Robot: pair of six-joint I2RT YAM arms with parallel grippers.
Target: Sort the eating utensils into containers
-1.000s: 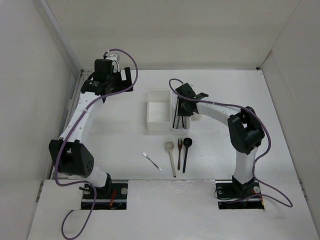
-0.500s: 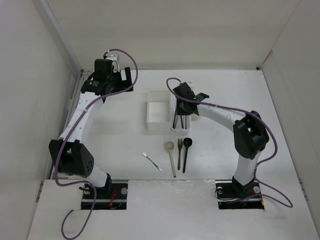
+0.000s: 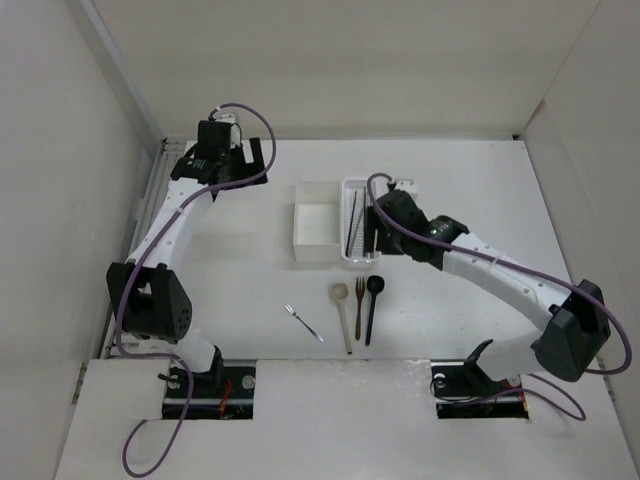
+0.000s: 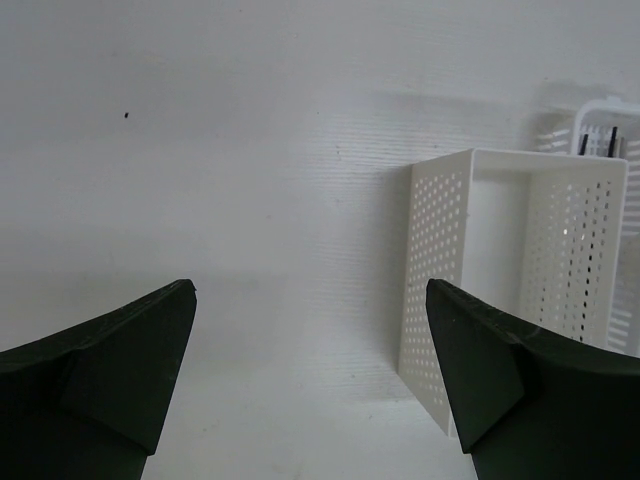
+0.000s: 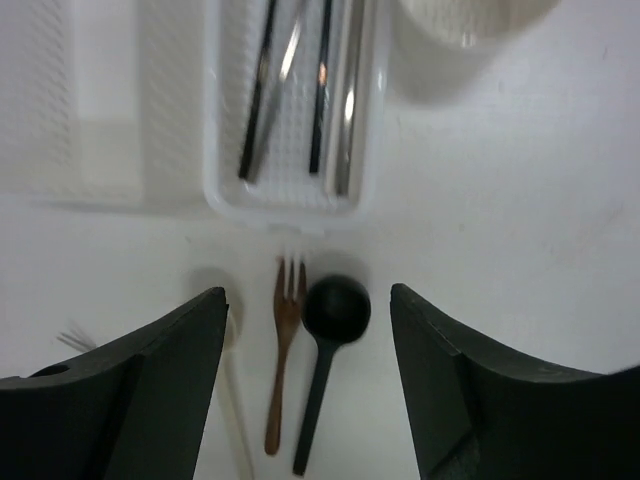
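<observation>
1. Since the earlier frame the right arm has swung its elbow out to the near right. The right gripper (image 5: pixel 305 295) has pulled back from over the perforated tray (image 3: pixel 355 181) toward the tray's near end. The left arm has barely shifted.
2. Right gripper: fingers (image 5: pixel 150 390) spread wide, nothing between them. Left gripper (image 4: pixel 310 290): also wide and empty, parked far left, facing the white square box (image 4: pixel 435 270).
3. The chopsticks (image 5: pixel 258 95), dark and pale, lie inside the tray, so that part looks done. No utensil shows in the box. The round cup (image 5: pixel 470 20) sits just right of the tray's middle; its inside is not visible.
4. Still on the table, nearer than the tray, left to right: silver fork (image 3: pixel 303 322), pale wooden spoon (image 3: pixel 343 315), brown fork (image 3: pixel 359 305), black spoon (image 3: pixel 372 305). The last three lie close side by side.
5. Step in hand, as I judge it: between the chopstick drop and the next pick. That pick is likely the brown fork or black spoon, both centred in the right wrist view.
6. The next move calls for lowering, straddling one thin handle without catching its neighbour, closing, lifting, then carrying to the box or cup.
</observation>
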